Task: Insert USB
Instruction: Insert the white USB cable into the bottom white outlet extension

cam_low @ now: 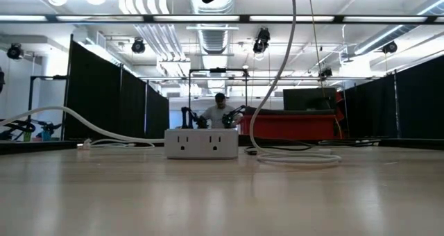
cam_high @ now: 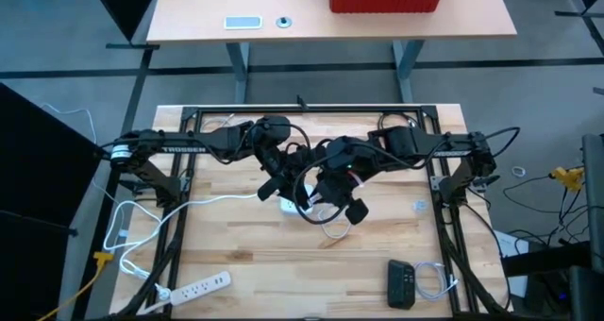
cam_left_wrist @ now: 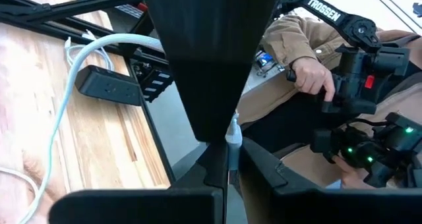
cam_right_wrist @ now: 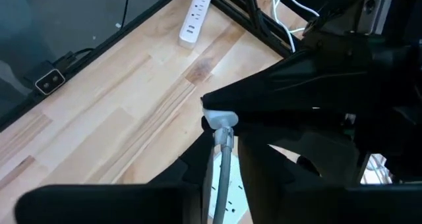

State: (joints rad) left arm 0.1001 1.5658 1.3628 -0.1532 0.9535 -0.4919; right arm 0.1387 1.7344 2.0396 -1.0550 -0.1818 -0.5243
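Table of pale wood, both arms reaching in over its middle. Left gripper sits just left of the white outlet block; its wrist view shows its dark fingers pressed together on a thin white-grey cable end, so it is clamped on that cable. Beyond those fingers in that view: a black power brick on the wood, a white cord, and a person's hand on a separate control arm off the table.

Right gripper hangs just right of the outlet block, close to the left gripper. In its wrist view the fingers are closed around a grey cable with a white USB plug at its tip; the plug sits directly above the block's top face, apart from it as far as I can tell. A white power strip lies farther off on the wood.

Low view: outlet block upright on the table, cable dropping from above to its right.
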